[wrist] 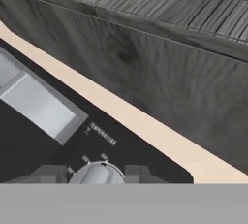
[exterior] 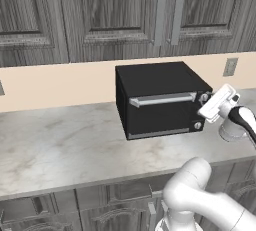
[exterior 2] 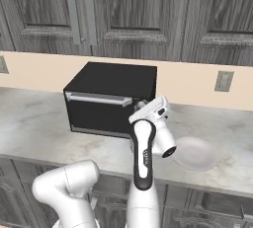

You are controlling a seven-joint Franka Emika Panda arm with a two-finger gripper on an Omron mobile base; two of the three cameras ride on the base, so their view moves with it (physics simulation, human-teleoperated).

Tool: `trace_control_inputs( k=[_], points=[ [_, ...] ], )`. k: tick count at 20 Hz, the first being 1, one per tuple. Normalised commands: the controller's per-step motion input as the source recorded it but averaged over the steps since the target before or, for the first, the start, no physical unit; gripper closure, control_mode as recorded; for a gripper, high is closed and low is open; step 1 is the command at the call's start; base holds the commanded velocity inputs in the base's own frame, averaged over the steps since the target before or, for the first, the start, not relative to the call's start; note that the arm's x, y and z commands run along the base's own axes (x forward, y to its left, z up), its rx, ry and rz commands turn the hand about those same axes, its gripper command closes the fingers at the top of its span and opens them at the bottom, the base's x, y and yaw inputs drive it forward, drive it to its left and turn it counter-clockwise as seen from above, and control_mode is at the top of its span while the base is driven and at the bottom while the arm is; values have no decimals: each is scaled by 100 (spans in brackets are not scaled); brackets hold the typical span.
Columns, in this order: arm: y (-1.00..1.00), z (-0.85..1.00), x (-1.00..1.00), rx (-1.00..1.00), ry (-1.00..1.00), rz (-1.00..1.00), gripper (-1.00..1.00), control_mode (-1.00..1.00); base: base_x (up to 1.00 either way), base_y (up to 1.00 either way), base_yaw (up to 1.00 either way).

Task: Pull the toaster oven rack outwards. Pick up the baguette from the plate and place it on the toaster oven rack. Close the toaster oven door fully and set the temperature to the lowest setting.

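Gripper straddles the temperature knob on the toaster oven, fingers pinching either side so we can turn it lowest; door closed alongside.

Silver temperature knob between the tool's fingertips, on the toaster oven.

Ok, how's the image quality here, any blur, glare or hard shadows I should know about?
Left and right base views: even rendered light, no glare, no visible shadow under the toaster oven. Hand view: rolled, very close, so the temperature knob between the gripper fingers looks soft, though its label stays readable.
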Motion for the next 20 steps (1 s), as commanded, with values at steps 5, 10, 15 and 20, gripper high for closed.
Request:
trace_control_inputs(
  k=[5, 10, 15, 20],
  points=[
    [-55, 0, 13, -22, 0, 66, 100, -100, 0, 0, 0],
    [-47, 0, 10, -24, 0, 68, 100, -100, 0, 0, 0],
    [-51, 0, 13, -29, 0, 67, 100, -100, 0, 0, 0],
    [-39, 0, 4, -30, 0, 55, 100, -100, 0, 0, 0]
  ],
)
